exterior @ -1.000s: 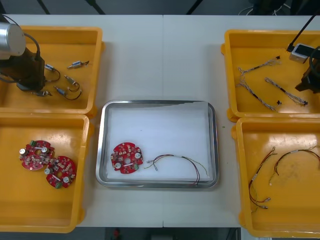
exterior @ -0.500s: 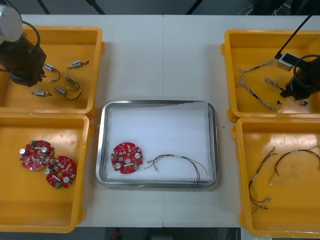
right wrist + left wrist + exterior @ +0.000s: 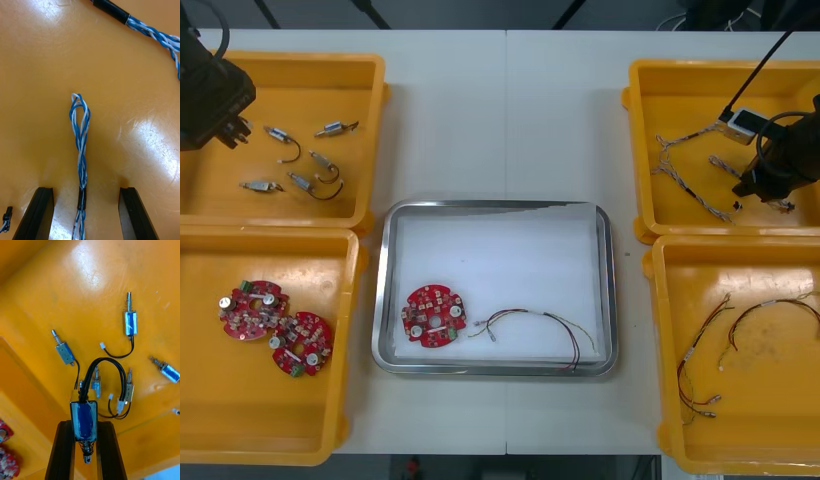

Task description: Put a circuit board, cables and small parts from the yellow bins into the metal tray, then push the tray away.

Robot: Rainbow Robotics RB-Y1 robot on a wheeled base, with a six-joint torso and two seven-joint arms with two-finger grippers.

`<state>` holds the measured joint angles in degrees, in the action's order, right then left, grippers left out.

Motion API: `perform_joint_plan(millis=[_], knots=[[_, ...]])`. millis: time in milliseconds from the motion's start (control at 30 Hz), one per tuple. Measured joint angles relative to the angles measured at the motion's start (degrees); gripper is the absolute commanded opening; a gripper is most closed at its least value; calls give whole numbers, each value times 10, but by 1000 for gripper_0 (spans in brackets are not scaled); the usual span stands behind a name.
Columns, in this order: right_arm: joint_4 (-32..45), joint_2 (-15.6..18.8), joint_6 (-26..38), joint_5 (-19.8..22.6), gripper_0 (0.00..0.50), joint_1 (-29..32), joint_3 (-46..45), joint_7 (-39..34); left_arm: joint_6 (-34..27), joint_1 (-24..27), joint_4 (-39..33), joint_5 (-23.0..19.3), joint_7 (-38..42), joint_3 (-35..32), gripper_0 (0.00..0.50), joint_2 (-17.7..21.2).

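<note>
- While my left fingers (image 3: pixel 232 135) hang over the far left bin (image 3: pixel 300 62), they are clamped on a small metal part (image 3: pixel 85 416), its black wire looping up; other parts (image 3: pixel 130 322) lie on the bin floor below.
- My right fingers (image 3: pixel 752 186) sit low in the far right bin (image 3: pixel 642 150), spread wide, with a blue-white cable (image 3: pixel 80 142) lying between them, untouched.
- On the desk (image 3: pixel 500 110) between the bins, the tray (image 3: pixel 385 290) holds a board (image 3: pixel 434 316) with a thin cable (image 3: pixel 540 322) beside it.

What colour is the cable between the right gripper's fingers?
Twisted blue and white; the cable at the right gripper shows best in the right wrist view.
</note>
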<state>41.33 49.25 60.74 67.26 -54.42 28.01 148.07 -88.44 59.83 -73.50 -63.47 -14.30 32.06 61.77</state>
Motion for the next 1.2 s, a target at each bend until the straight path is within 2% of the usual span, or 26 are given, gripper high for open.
perform_joint_plan(millis=[400, 733, 833, 967, 1000, 1067, 1100, 1167, 1200], knots=[[-3, 0, 1, 0, 500, -4, 6, -1, -41, -22, -181, -22, -29, 0, 0, 22], [-6, 0, 1, 0, 500, -6, 13, -1, -63, -73, -343, -20, -22, -5, 0, 22], [-8, 0, 1, 0, 500, -7, 14, -1, -81, -82, -373, -6, 3, -7, 0, 12], [-10, 0, 1, 0, 500, -9, 21, -1, -100, -87, -395, 28, 82, -7, 0, -27], [-10, 0, 1, 0, 472, -11, 24, -1, -102, -88, -399, 36, 107, -7, 0, -39], [-10, 0, 2, 0, 356, -12, 28, -1, -104, -89, -406, 46, 155, -7, 0, -62], [-10, 0, 2, 0, 242, -13, 29, -1, -104, -90, -410, 50, 172, -7, 0, -73], [-10, 0, 2, 0, 128, -13, 30, -1, -105, -95, -419, 62, 194, -7, 0, -93], [-10, 0, 2, 0, 49, -13, 30, -1, -106, -98, -424, 71, 194, -7, 0, -103]])
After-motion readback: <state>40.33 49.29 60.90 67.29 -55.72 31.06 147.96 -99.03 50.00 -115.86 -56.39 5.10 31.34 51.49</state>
